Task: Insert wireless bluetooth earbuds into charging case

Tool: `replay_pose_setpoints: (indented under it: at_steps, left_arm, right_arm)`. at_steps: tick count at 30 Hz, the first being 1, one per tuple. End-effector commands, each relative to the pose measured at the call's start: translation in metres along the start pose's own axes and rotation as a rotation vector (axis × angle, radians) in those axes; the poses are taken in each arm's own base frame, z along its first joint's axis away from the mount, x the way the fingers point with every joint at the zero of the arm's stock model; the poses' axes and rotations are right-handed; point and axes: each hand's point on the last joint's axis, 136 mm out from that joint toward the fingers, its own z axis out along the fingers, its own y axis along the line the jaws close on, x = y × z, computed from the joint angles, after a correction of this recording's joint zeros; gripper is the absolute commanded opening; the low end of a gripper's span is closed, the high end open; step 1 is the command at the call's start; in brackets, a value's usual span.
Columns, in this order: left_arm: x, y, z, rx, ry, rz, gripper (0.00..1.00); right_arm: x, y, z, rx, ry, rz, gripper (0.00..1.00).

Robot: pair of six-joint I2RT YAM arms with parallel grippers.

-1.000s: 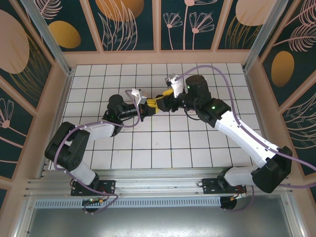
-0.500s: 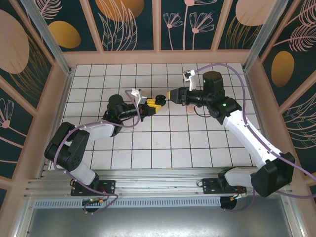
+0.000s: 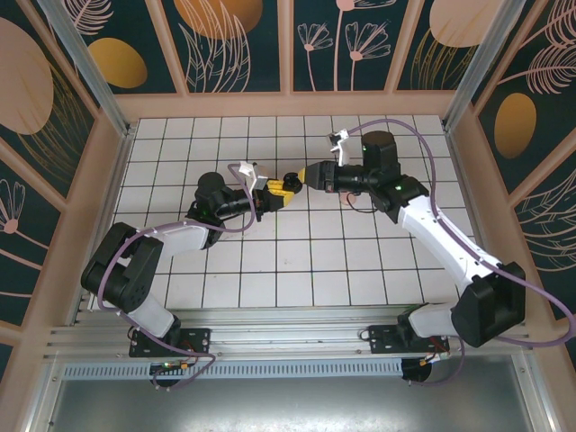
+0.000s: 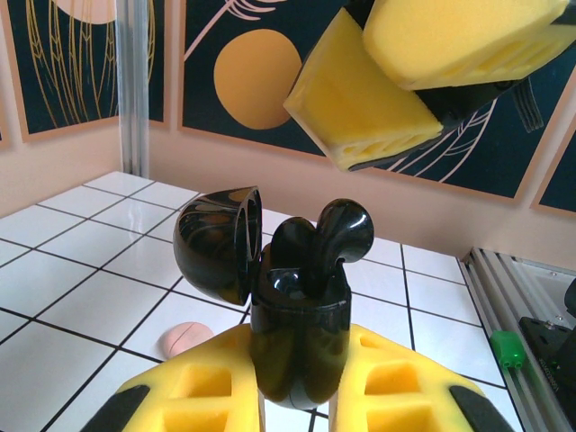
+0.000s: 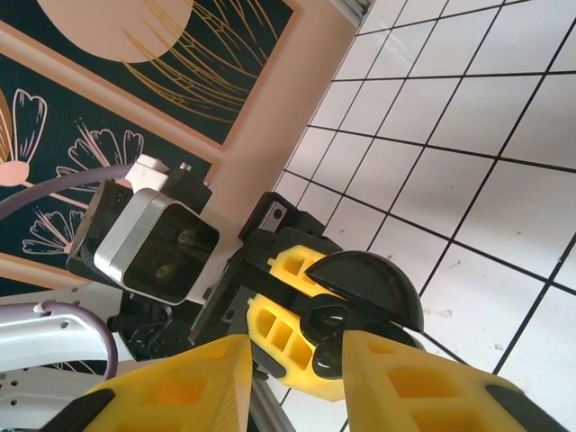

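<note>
Two yellow fingers (image 4: 189, 396) of the left gripper (image 4: 297, 382) pinch the black charging case (image 4: 297, 324) by its bottom half and hold it upright, and we think it is lifted off the white table (image 4: 72, 315). Its lid (image 4: 216, 241) hangs open on the left side. A small pale pink round thing (image 4: 184, 338) lies on the table behind the case, and we cannot tell what it is. Both black earbuds (image 4: 340, 232) stand in the case with their round heads sticking up, and the right one sits a bit higher, so we think it may need a soft push down. Just above and to the right hangs the right gripper (image 5: 297, 360), its fingers a little apart with nothing between them that we can see. We think the case is light, hard and shiny, so it could slip, and low on its sides is the best place to hold it, away from the lid. We think the earbuds are tiny, light and smooth, so they need a gentle touch on the round head
</note>
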Motion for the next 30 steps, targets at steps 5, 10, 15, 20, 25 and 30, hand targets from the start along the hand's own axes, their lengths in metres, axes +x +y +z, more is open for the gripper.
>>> replay_pose_setpoints:
  at_steps: [5,10,15,20,25,30]
  left_arm:
    - [-0.019,-0.007,-0.002,0.012,-0.042,0.054,0.09]
    - [-0.02,-0.007,-0.002,0.009,-0.049,0.052,0.09]
    - [-0.022,-0.007,-0.002,0.01,-0.056,0.051,0.09]
    - [-0.024,-0.007,-0.002,0.01,-0.061,0.05,0.09]
    - [-0.025,-0.007,-0.002,0.008,-0.063,0.049,0.08]
    - [-0.023,-0.006,-0.002,0.005,-0.06,0.045,0.08]
  right_arm:
    - [0.006,-0.006,0.008,-0.021,0.03,0.014,0.3]
    - [0.012,-0.009,0.01,-0.02,0.047,0.022,0.29]
    - [0.018,-0.012,0.012,-0.018,0.067,0.032,0.28]
    - [0.022,-0.012,0.013,-0.026,0.077,0.031,0.27]
    - [0.024,-0.006,0.014,-0.049,0.086,0.023,0.25]
    - [0.024,0.001,0.015,-0.071,0.091,0.006,0.23]
